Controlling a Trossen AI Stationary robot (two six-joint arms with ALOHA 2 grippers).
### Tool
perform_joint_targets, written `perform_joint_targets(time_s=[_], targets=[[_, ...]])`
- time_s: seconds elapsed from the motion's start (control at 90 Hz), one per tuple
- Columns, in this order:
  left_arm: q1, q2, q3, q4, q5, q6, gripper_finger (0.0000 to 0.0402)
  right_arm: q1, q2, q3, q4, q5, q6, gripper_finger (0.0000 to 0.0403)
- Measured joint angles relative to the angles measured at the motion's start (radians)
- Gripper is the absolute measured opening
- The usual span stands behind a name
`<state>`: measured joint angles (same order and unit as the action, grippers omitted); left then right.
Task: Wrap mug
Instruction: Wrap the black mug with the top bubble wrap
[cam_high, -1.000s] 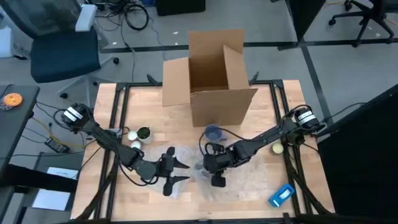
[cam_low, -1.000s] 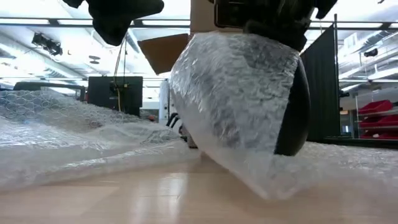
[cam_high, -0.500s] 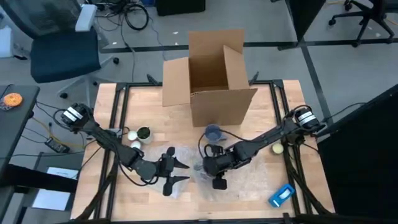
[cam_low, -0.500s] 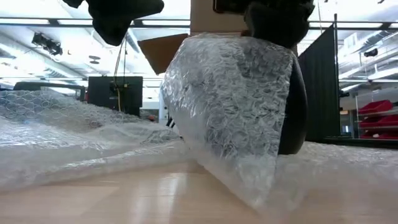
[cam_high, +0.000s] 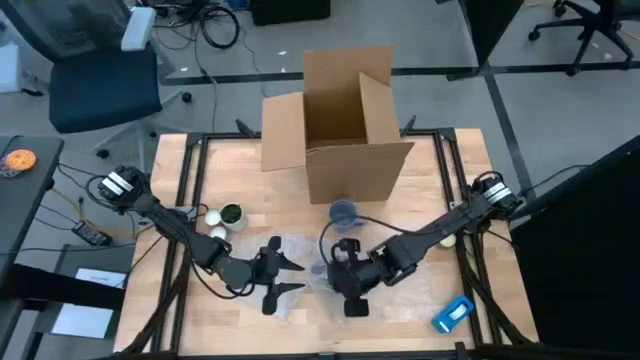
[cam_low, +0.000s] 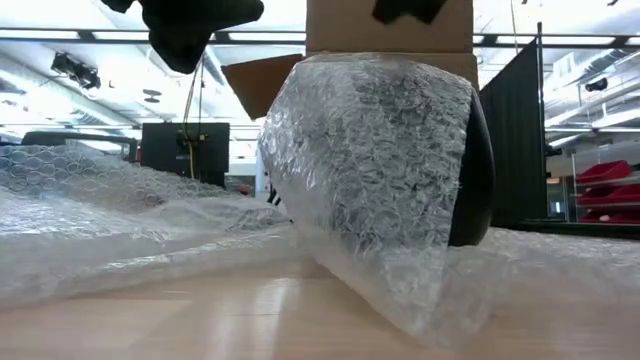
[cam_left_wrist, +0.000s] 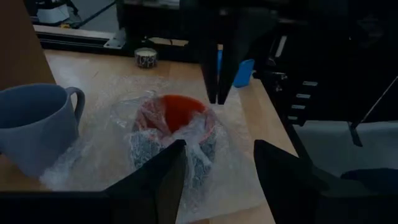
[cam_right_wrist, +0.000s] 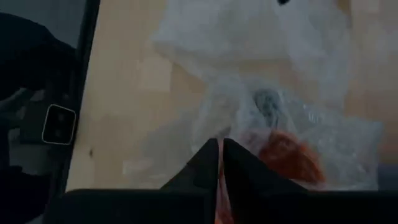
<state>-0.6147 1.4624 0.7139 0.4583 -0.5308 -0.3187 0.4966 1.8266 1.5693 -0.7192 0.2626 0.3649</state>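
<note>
**Dark mug sits half-wrapped in bubble wrap at the table's front centre**

The mug (cam_left_wrist: 177, 134) — dark outside, red inside — stands upright on the wooden table (cam_high: 420, 180), between the two grippers and in front of the cardboard box (cam_high: 340, 120). A sheet of bubble wrap (cam_low: 370, 190) is drawn up around its side; in the low view the plastic covers most of the mug's face, with a strip of bare dark wall showing at one edge. More wrap lies spread flat on the table around it.

The right gripper (cam_high: 347, 290) hangs just above the mug, slightly toward the table's front edge. Its fingers (cam_right_wrist: 214, 163) are pressed together with nothing between them — the tips point down at the red opening without touching it.

The left gripper (cam_high: 285, 276) waits beside the wrap on the mug's left side, its fingers (cam_left_wrist: 155, 180) spread wide and empty.

A grey-blue mug (cam_high: 342, 212) stands near the box, just behind the wrapped one. A blue item (cam_high: 452, 313) lies near the table's front right corner, and a small round tin (cam_high: 230, 214) sits on the right side.
</note>
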Motion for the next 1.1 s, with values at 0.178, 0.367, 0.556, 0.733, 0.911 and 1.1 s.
perform_joint_targets(time_s=[0.178, 0.367, 0.556, 0.733, 0.911, 1.1], targets=[[0.0, 0.0, 0.0, 0.0, 0.0, 0.0, 0.0172, -0.008, 0.01, -0.005, 0.011, -0.004, -0.001, 0.0], [0.003, 0.0, 0.0, 0.026, 0.0, -0.003, 0.0172, -0.034, 0.042, -0.04, 0.041, -0.066, -0.018, 0.0], [-0.001, -0.001, 0.001, 0.078, 0.011, -0.147, 0.0172, -0.07, 0.055, -0.083, 0.022, -0.086, 0.016, 0.0], [-0.001, -0.001, 0.001, 0.106, 0.045, -0.217, 0.0172, -0.085, 0.054, -0.129, 0.064, -0.106, 0.034, 0.0], [-0.002, -0.001, 0.001, 0.108, 0.099, -0.209, 0.0172, -0.099, 0.053, -0.17, 0.104, -0.136, 0.035, 0.0], [0.0, -0.001, 0.001, 0.09, 0.098, -0.186, 0.0172, -0.098, 0.047, -0.156, 0.081, -0.136, 0.035, 0.0]])
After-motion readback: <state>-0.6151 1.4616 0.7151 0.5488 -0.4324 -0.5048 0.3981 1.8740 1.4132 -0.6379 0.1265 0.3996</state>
